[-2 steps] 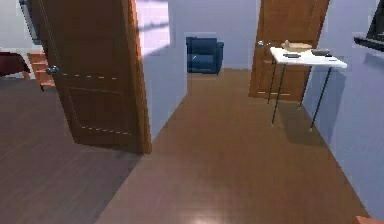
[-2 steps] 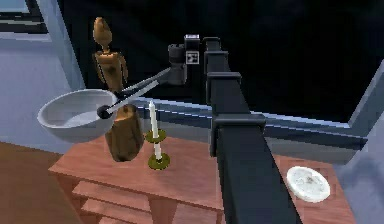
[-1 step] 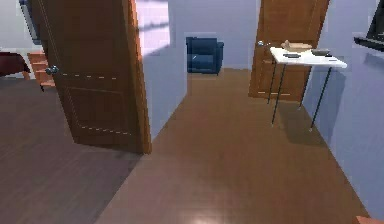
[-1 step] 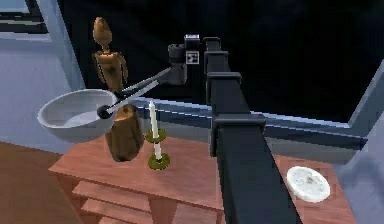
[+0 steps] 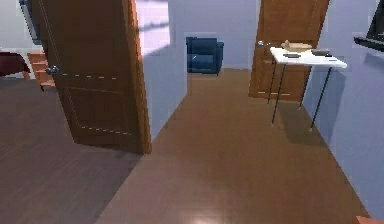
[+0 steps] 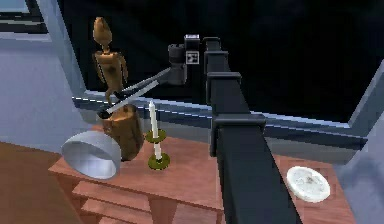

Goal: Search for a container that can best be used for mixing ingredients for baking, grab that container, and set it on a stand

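A silvery metal bowl (image 6: 90, 155) tilts on its side at the left end of a wooden stand (image 6: 190, 192) in the arm side view. My gripper (image 6: 110, 103) reaches left from the dark arm (image 6: 235, 130), and its thin fingers (image 6: 140, 85) end just above the bowl, in front of a wooden figure statue (image 6: 108, 60) on a round wooden base (image 6: 127, 138). With the statue and bowl at the stand's top behind it, I cannot tell whether the gripper holds anything.
A white candle in a holder (image 6: 153, 132) and a white dish (image 6: 308, 183) stand on the stand below a dark window (image 6: 300, 50). Ahead, a brown hallway floor (image 5: 230, 160) runs past an open wooden door (image 5: 95, 70) to a blue armchair (image 5: 205, 55). A white table (image 5: 305, 60) stands at right.
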